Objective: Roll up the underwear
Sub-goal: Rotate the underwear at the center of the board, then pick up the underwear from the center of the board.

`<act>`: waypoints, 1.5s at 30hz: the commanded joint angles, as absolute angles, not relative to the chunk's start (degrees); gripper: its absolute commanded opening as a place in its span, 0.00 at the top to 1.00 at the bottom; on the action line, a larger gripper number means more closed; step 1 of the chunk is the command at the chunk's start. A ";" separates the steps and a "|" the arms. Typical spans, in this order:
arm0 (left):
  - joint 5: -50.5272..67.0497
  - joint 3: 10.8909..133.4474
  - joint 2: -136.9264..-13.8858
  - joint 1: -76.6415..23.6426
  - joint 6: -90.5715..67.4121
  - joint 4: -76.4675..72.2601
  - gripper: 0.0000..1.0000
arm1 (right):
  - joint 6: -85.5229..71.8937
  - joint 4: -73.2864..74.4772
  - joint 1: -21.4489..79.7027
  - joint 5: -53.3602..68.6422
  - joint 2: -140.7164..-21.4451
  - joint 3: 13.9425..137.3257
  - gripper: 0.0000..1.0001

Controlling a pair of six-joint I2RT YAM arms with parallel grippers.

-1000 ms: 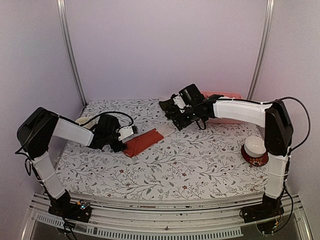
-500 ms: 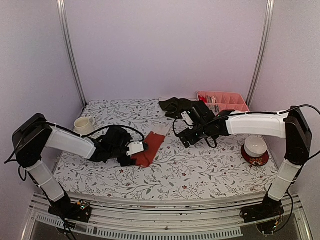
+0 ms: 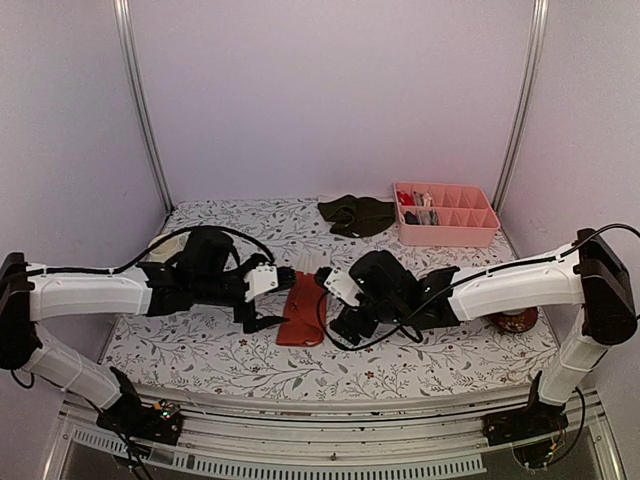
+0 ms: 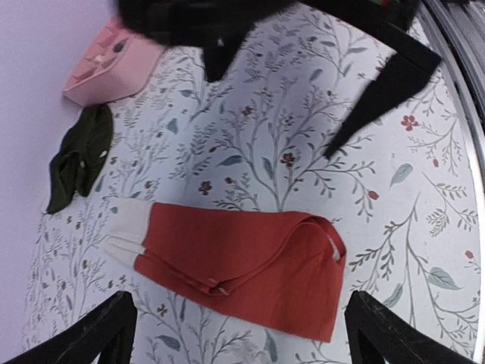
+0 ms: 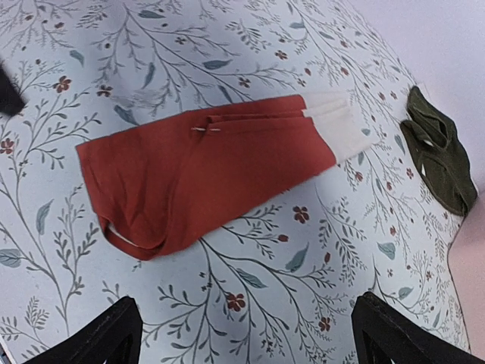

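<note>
Now the left arm (image 3: 95, 293) and right arm (image 3: 510, 285) have swung in, flanking the red underwear (image 3: 302, 310) on the desk (image 3: 400, 352). Both sets of jaws are apart, empty.

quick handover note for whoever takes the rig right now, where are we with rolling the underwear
Left fingers: open, empty, by the left edge of the rust-red underwear.
Right fingers: open, empty, by its right edge.
Rust-red underwear: folded into a flat strip mid-table, not rolled.
Dark olive underwear: crumpled at the back, beside the pink tray.
Done: folding of the red one, it seems.
Left: roll both.
</note>
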State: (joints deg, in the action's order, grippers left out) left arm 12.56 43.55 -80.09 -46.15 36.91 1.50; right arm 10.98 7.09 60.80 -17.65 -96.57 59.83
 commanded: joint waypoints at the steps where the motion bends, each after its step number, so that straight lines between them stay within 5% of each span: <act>1: 20.07 36.01 -72.79 -34.75 37.94 -6.79 0.01 | 19.01 0.60 64.53 -15.63 -100.26 60.64 0.01; 7: 21.30 26.91 -69.30 -28.51 32.71 -22.14 0.02 | 21.69 1.68 68.77 -17.82 -109.31 67.52 0.01; 23: 19.44 20.80 -68.10 -28.20 33.57 -28.65 0.02 | 24.61 3.53 69.93 -25.05 -121.38 75.23 0.04; 26: 19.08 20.68 -68.14 -28.18 33.74 -28.95 0.02 | 24.78 4.07 69.83 -24.56 -121.81 75.15 0.19; 36: 21.45 18.72 -65.98 -28.13 35.31 -29.61 0.02 | 22.60 7.07 69.02 -16.73 -121.05 76.30 0.97; 45: 26.21 15.43 -63.60 -29.44 45.49 -27.57 0.01 | 16.14 14.15 64.64 4.68 -116.90 77.57 0.97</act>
State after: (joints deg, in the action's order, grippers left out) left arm 23.16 17.23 -65.34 -28.69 39.07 -28.08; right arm 19.84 8.71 66.41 -7.66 -119.72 75.61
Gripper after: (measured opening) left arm 0.985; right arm 0.030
